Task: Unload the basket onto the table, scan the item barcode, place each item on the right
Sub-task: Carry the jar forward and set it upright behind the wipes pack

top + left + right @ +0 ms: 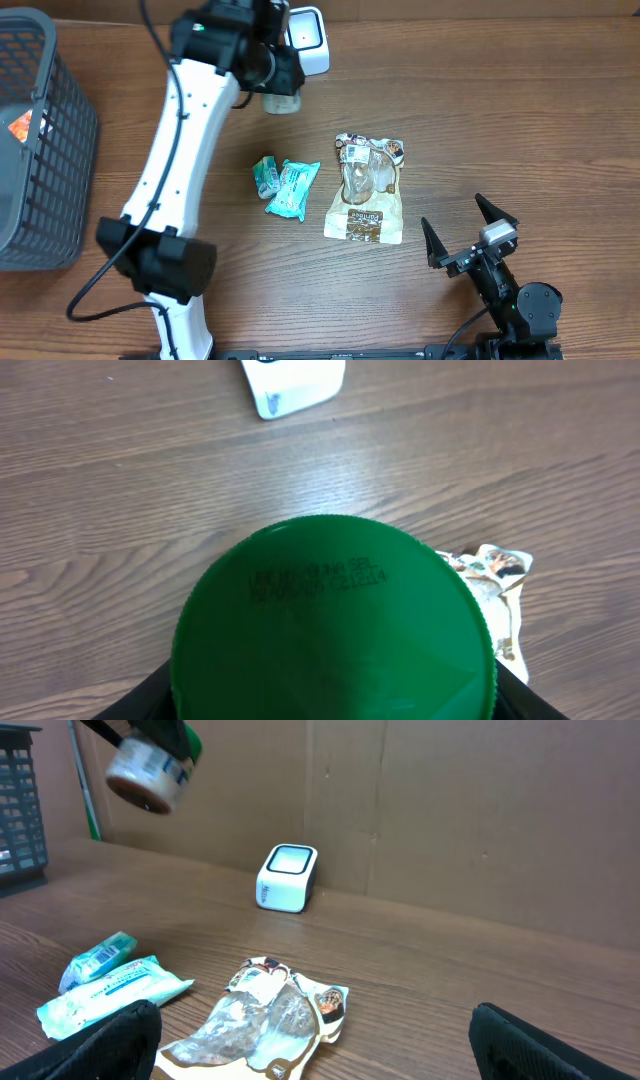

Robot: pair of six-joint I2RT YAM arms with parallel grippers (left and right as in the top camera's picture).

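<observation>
The green-lidded jar (150,765) hangs in the air over the table, near the white scanner (287,877), so the presenting step looks to be in hand. Next, its label probably needs turning toward the scanner's face; no barcode shows yet. The left gripper (270,72) grasps the jar, fingers about half spread. The right gripper (452,212) hovers splayed wide, holding nothing, to the right of the snack pouch (366,190).

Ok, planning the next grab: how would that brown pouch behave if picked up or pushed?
The brown pouch looks crinkled and thin, so it would probably flop from an edge pinch. Lying flat, it should slide, not roll. Its glossy film may slip in a grip.
</observation>
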